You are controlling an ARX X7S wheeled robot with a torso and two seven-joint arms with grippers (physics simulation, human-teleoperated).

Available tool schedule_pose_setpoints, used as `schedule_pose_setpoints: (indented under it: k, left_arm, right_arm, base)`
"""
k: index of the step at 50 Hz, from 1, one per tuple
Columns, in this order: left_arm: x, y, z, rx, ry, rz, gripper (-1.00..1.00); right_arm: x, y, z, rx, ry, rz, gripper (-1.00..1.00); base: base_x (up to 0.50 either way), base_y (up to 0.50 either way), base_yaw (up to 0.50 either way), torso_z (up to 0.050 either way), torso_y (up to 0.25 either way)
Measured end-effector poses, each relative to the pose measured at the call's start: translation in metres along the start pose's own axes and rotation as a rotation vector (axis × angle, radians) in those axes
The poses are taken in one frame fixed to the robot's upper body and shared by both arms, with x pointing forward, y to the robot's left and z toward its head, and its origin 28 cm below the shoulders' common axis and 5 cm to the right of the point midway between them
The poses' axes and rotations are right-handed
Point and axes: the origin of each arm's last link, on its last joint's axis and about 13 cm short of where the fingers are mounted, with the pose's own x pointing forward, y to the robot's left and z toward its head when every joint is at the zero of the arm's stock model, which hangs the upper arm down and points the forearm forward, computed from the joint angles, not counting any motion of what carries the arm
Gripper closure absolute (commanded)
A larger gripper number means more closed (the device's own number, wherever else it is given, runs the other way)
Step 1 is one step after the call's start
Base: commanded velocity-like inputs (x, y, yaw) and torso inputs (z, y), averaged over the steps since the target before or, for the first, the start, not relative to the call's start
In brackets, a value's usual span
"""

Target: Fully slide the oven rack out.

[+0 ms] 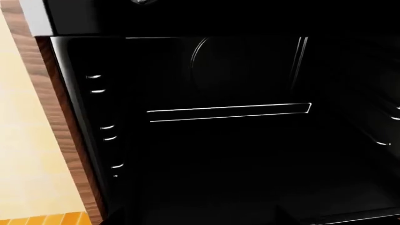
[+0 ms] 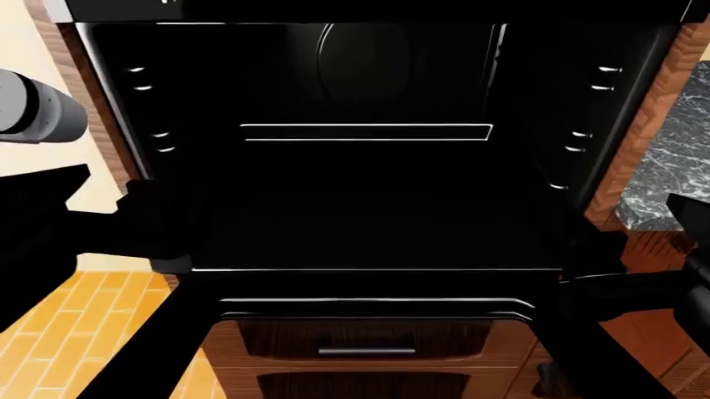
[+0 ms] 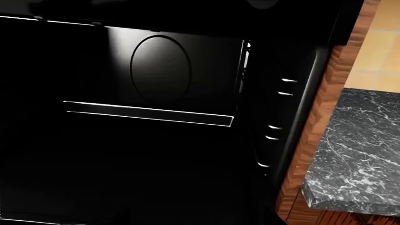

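The oven rack (image 2: 377, 249) is a wide glossy black shelf low in the open oven cavity. Its thin pale front rim (image 2: 377, 270) runs across near the oven's front opening. My left gripper (image 2: 165, 248) is a black shape at the rack's front left corner. My right gripper (image 2: 584, 270) is a black shape at the front right corner. Both merge with the dark oven, so their jaws and any grip cannot be made out. In the left wrist view the rack's rim (image 1: 366, 218) shows as a pale line, and so does the rim in the right wrist view (image 3: 18, 219).
The see-through oven door (image 2: 372, 312) hangs open below the rack, with a wooden drawer front (image 2: 367, 353) seen through it. A white-outlined rectangle (image 2: 367, 131) marks the back wall. Wood side panels (image 2: 95, 108) frame the oven. A marble counter (image 2: 666, 166) lies at the right.
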Motion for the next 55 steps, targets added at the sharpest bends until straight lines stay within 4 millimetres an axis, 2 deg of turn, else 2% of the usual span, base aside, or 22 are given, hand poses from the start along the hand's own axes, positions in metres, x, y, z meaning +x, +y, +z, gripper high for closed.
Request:
schedule_pose_setpoints:
  k: [15, 32, 46, 55]
  left_arm:
    - [0.001, 0.0, 0.0, -0.003, 0.001, -0.004, -1.0]
    - [0.001, 0.001, 0.001, 0.01, 0.008, -0.004, -1.0]
    - [-0.003, 0.003, 0.01, 0.03, 0.006, 0.017, -1.0]
    - [-0.006, 0.004, 0.016, 0.029, 0.01, 0.02, -1.0]
  right_arm:
    - [0.0, 0.0, 0.0, 0.0, 0.004, -0.003, -1.0]
    - [0.002, 0.005, 0.006, -0.011, 0.01, 0.012, -1.0]
    - [0.001, 0.002, 0.041, -0.048, 0.01, 0.022, -1.0]
    - [-0.001, 0.0, 0.061, -0.063, 0.003, 0.018, -1.0]
  base:
    - [0.19, -0.02, 0.0, 0.0, 0.001]
    - [0.0, 0.0, 0.0, 0.0, 0.0]
    - [0.0, 0.0, 0.0, 0.0, 0.0]
    - [0.0, 0.0, 0.0, 0.0, -0.158]
